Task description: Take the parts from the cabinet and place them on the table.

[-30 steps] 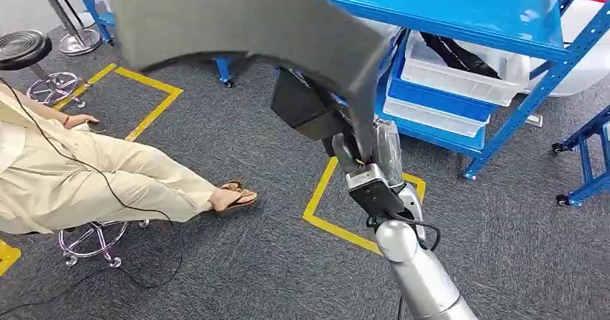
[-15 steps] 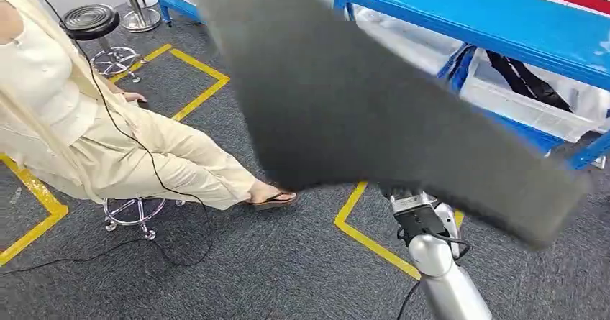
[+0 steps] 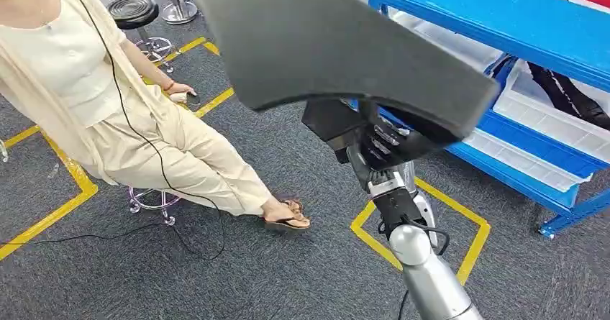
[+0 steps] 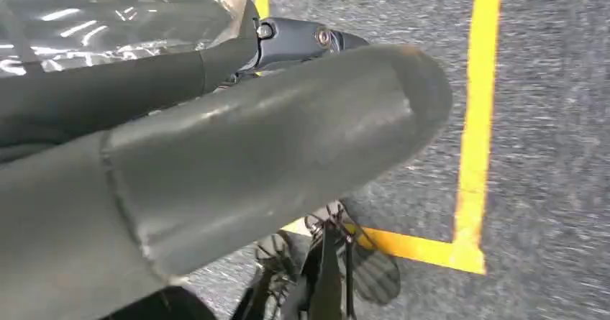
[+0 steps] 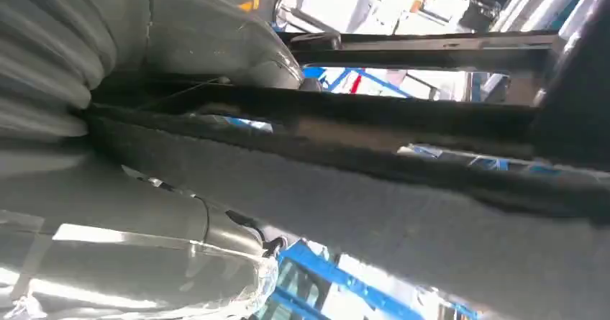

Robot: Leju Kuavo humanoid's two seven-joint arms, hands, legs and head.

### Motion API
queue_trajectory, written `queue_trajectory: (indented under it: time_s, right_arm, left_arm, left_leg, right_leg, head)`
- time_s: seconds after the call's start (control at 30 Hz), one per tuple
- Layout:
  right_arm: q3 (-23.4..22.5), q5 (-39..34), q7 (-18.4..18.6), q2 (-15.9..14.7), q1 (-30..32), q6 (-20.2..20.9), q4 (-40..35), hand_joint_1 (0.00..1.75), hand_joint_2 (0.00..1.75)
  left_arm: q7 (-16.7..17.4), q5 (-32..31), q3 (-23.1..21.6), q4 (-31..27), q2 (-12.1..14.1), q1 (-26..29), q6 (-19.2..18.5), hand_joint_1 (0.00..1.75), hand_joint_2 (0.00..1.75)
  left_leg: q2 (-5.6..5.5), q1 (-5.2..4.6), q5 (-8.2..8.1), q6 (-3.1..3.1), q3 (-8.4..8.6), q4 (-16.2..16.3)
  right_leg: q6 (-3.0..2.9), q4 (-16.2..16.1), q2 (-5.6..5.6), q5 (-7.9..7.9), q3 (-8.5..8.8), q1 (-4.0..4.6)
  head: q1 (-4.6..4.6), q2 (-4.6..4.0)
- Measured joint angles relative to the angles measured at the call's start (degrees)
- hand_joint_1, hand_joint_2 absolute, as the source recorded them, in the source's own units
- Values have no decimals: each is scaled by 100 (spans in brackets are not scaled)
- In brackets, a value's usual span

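A large, flat, dark grey part (image 3: 338, 39) with a curved edge hangs across the upper middle of the head view. My right hand (image 3: 381, 144) grips it from below at its lower edge, at the end of the silver arm rising from the bottom. In the right wrist view the thumb (image 5: 216, 39) presses one face of the same part (image 5: 403, 198), whose thick edge runs across the picture. My left hand (image 4: 216, 154) hangs over grey carpet, its thick grey thumb foremost and a dark finger (image 4: 302, 36) behind it. How its fingers lie is hidden.
A person (image 3: 108, 97) sits on a stool at the left, one sandalled foot (image 3: 288, 221) stretched towards my arm, a black cable (image 3: 144, 234) trailing on the carpet. A blue rack (image 3: 503, 18) with white bins (image 3: 554, 126) stands at the right. Yellow tape (image 3: 424, 226) marks the floor.
The whole view has turned: the person now sits nearer the middle and the rack lies further right. The grey part stays in my right hand and has swung across the picture.
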Motion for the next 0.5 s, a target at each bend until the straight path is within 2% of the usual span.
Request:
queue_trajectory:
  time_s: [0.03, 0.07, 0.1, 0.17, 0.2, 0.23, 0.27, 0.3, 0.33, 0.37, 0.4, 0.47, 0.5]
  right_arm:
    - [0, 2, 11, 2, 4, -2, 0, 175, 175]
    - [2, 18, 33, 2, 5, -2, -2, 175, 175]
    - [0, 59, 66, 4, 20, -9, -15, 175, 175]
    - [-11, 122, 140, -9, 63, -15, -81, 175, 175]
    - [-39, 136, 168, -46, 77, -15, -107, 175, 175]
    - [-57, 140, 184, -68, 99, -15, -138, 175, 175]
    - [-79, 140, 186, -102, 122, -15, -149, 175, 175]
    - [-87, 138, 192, -129, 156, -15, -149, 175, 175]
    - [-96, 138, 194, -146, 184, -15, -151, 175, 175]
    - [-101, 138, 199, -162, 209, -15, -151, 175, 175]
    - [-109, 159, 199, -179, 227, -22, -151, 175, 175]
    - [-131, 146, 146, -252, 285, -46, -184, 175, 175]
    - [-131, 43, 54, -300, 298, -46, -186, 175, 175]
  left_arm:
    - [-13, -4, -4, -2, 2, -8, -13, 0, 0]
    - [-68, -9, -9, -2, 4, -8, -59, 0, 0]
    - [-139, -17, -17, -2, 7, -1, -135, 0, 0]
    - [-269, -68, -37, -2, 7, 2, -249, 0, 0]
    - [-293, -77, -57, -2, 4, 6, -284, 0, 0]
    - [-313, -79, -76, -2, 11, -9, -293, 0, 0]
    - [-319, -81, -85, -4, 26, -19, -297, 0, 0]
    - [-323, -81, -101, -4, 33, -19, -302, 0, 0]
    - [-326, -81, -111, -4, 37, -18, -302, 0, 0]
    - [-334, -81, -120, -4, 37, -17, -310, 0, 0]
    - [-380, -81, -127, -4, 37, -9, -369, 0, 0]
    - [-457, -72, -129, -4, 37, -5, -448, 0, 0]
    - [-435, -63, -131, -4, 37, -4, -404, 0, 0]
  left_leg:
    - [66, -52, -58, 26, 48, -98]
    - [-36, -55, -57, 74, 24, -96]
    - [-59, -72, -61, 92, 16, -94]
    - [-185, -113, -36, 183, 21, -144]
    - [-216, -74, -1, 235, 61, -188]
    - [-276, -86, 12, 303, 66, -201]
    - [-332, -86, 12, 331, 58, -201]
    - [-404, -87, 11, 332, 54, -201]
    - [-465, -89, 11, 332, 50, -199]
    - [-537, -92, 11, 332, 50, -197]
    - [-605, -92, 11, 331, 53, -193]
    - [-749, -86, 10, 319, 63, -178]
    - [-809, -84, 1, 299, 59, -156]
  right_leg:
    - [51, 20, -25, -34, -4, 74]
    - [73, 9, -60, -35, 3, 71]
    - [92, 2, -93, -38, 3, 79]
    - [183, -10, -205, -66, 51, 110]
    - [207, 79, -47, -131, -17, 53]
    - [169, 402, 231, -310, -148, 35]
    - [134, 871, 330, -521, -378, 16]
    - [118, 1380, 374, -710, -645, 10]
    - [134, 1743, 387, -810, -844, 12]
    - [181, 1908, 400, -806, -955, 13]
    - [242, 1744, 400, -689, -900, 5]
    - [374, 805, 441, -252, -469, -40]
    - [419, 307, 574, -66, -231, -87]
  head:
    - [-4, 0]
    - [53, 0]
    - [46, 0]
    - [46, 0]
    - [46, 0]
    - [44, 0]
    - [55, 0]
    - [55, 0]
    - [57, 0]
    - [55, 0]
    - [55, 0]
    - [55, 0]
    - [57, 0]
